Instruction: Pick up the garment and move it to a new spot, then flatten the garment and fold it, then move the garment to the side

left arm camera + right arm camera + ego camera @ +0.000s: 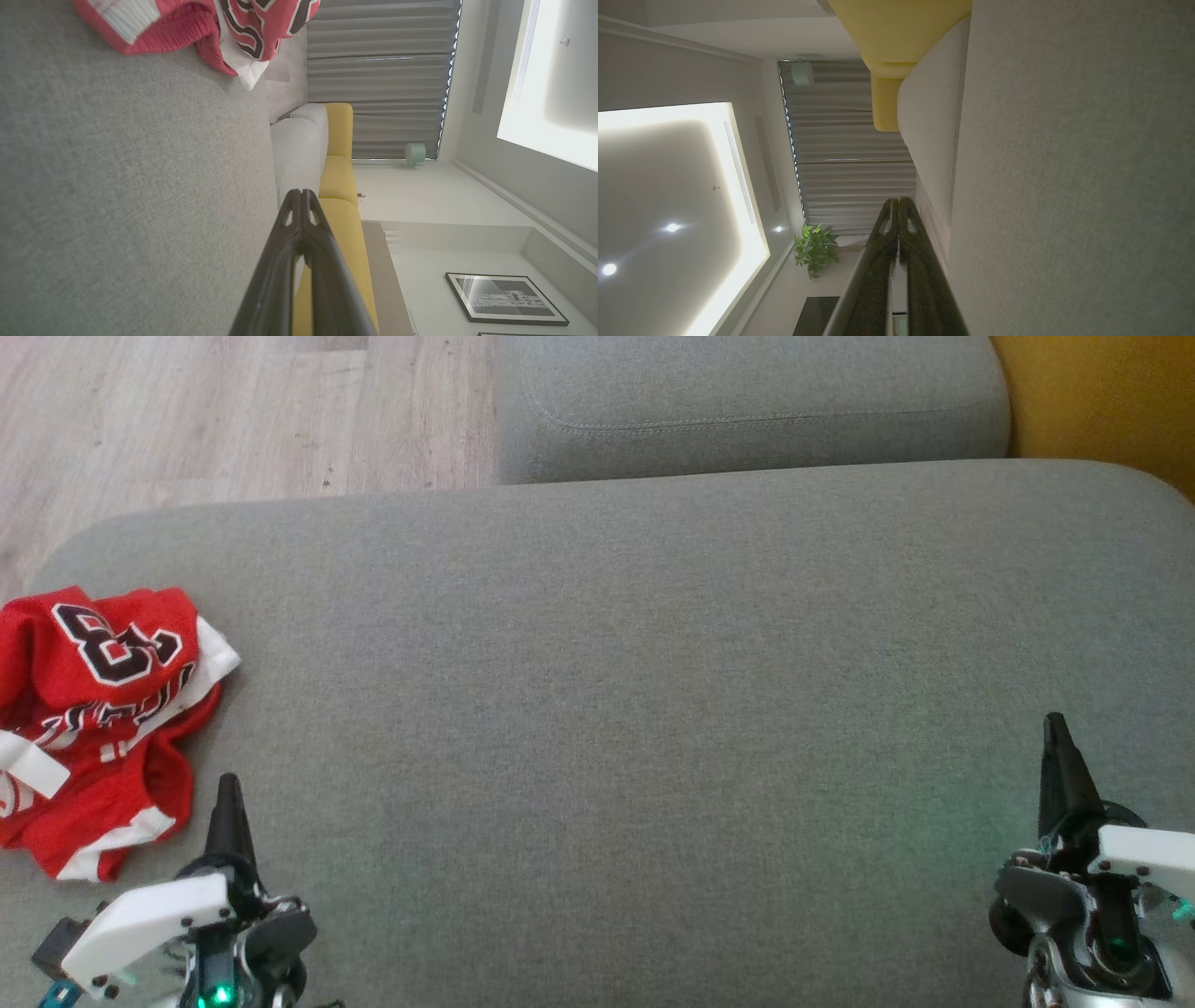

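Lying crumpled on grey cushion (607, 709), red garment (93, 709); L gripper (227, 789) & R gripper (1055, 728) both closed, empty.

One garment (103, 709), red with white trim. Two grippers: left gripper (227, 784), right gripper (1055, 723). Two grey cushions: big cushion (653, 663) in front, smaller cushion (747, 401) behind it. One yellow sofa (1102, 401); how many sections, can't tell. One curtain (378, 79). One potted plant (813, 249). Three ceiling spotlights (671, 227), all lit. One framed picture (507, 298) in full, plus the edge of a second beside it. One pale green round object (415, 153), too small to identify.
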Robot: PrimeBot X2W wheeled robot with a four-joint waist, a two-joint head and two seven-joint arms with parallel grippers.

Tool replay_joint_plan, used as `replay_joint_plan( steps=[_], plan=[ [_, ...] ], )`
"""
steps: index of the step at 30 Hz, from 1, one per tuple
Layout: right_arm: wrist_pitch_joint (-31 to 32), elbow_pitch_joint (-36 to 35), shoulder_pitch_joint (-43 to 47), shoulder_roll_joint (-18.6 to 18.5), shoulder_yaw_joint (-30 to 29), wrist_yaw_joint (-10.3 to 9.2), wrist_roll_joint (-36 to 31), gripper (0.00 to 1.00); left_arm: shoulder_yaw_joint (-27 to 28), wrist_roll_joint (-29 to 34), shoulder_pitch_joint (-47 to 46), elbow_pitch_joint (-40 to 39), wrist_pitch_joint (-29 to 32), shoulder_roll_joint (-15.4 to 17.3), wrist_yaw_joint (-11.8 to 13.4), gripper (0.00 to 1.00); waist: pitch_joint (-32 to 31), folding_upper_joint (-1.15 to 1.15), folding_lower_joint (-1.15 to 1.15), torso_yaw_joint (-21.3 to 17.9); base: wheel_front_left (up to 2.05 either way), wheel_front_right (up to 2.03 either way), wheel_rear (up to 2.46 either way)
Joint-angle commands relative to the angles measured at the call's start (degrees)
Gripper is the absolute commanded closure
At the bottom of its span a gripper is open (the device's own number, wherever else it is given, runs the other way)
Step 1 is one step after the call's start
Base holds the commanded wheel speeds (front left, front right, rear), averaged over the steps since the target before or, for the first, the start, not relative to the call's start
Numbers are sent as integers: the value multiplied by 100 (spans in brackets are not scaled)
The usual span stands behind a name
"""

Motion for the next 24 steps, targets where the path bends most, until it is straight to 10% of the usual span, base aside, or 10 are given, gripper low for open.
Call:
replay_joint_plan(
  steps=[1, 24],
  plan=[
    [33, -234, -139, -30, 119, -3, 40, 100, 229, -29, -98, -214, 41, 36, -37, 100, 0, 0, 0, 0, 0, 0, 0],
    [33, -234, -139, -30, 119, -3, 40, 100, 228, -29, -98, -214, 40, 36, -37, 100, 0, 0, 0, 0, 0, 0, 0]
  ],
)
